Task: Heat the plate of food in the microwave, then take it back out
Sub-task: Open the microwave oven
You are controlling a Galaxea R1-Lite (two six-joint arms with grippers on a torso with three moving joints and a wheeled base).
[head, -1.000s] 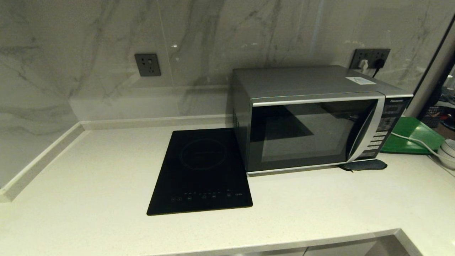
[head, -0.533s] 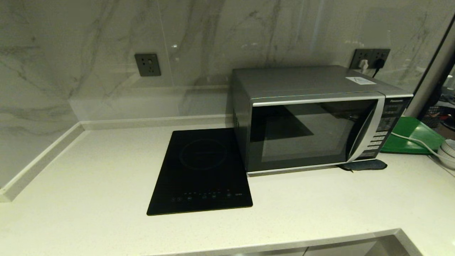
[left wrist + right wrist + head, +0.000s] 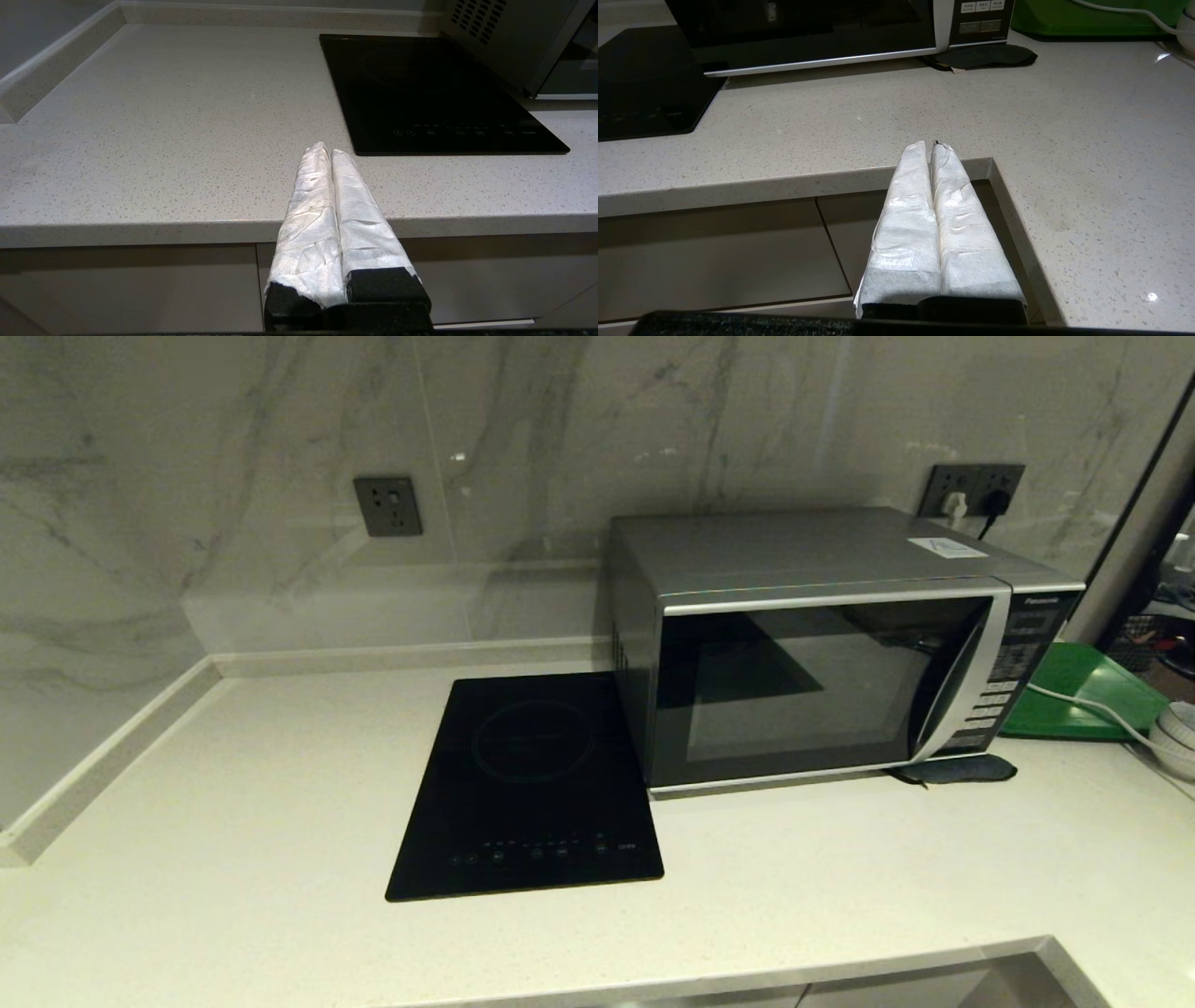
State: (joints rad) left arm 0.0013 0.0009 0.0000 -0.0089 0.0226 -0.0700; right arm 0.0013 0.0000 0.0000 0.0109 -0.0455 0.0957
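The silver microwave (image 3: 822, 644) stands at the back right of the counter with its dark glass door closed; its lower front (image 3: 808, 37) and a corner (image 3: 514, 42) show in the wrist views. The plate of food is out of view. My left gripper (image 3: 329, 150) hangs shut and empty over the counter's front edge, left of the hob. My right gripper (image 3: 931, 145) is shut and empty at the front edge, by an inside corner of the counter. Neither arm shows in the head view.
A black induction hob (image 3: 527, 784) lies left of the microwave. A dark cloth pad (image 3: 957, 770) lies at the microwave's right front foot. A green tray (image 3: 1074, 695), a white cable (image 3: 1088, 705) and stacked pale bowls (image 3: 1178, 733) are at the far right. Cabinet fronts (image 3: 714, 261) lie below the counter edge.
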